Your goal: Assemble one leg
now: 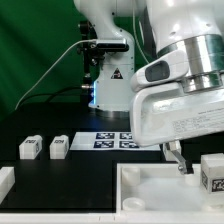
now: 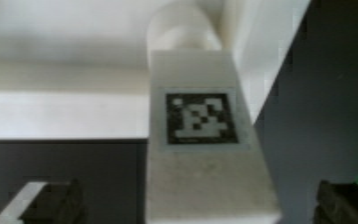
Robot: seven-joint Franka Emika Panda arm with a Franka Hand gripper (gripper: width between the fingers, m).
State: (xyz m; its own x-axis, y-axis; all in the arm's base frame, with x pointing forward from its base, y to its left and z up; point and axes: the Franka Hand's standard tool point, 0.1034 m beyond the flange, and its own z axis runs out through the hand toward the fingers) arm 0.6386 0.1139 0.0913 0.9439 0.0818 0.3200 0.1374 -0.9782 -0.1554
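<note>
Exterior view: arm (image 1: pixel 175 60) fills 1 to 3 o'clock. Panel (image 1: pixel 150 195) sits at 5 to 6 o'clock, and the marker board (image 1: pixel 113 138) at centre. Two spare legs (image 1: pixel 30 148) (image 1: pixel 58 146) lie at 9 o'clock. Another leg (image 1: pixel 212 172) is at 4 o'clock, near the claw, whose jaw gap is hidden here.

Wrist view only: claw (image 2: pixel 194 203) is spread wide and grips nothing. The tagged leg (image 2: pixel 197 130) lies lengthwise between the dark fingers (image 2: pixel 43 203), clear of both. Whether it touches the panel is unclear.
</note>
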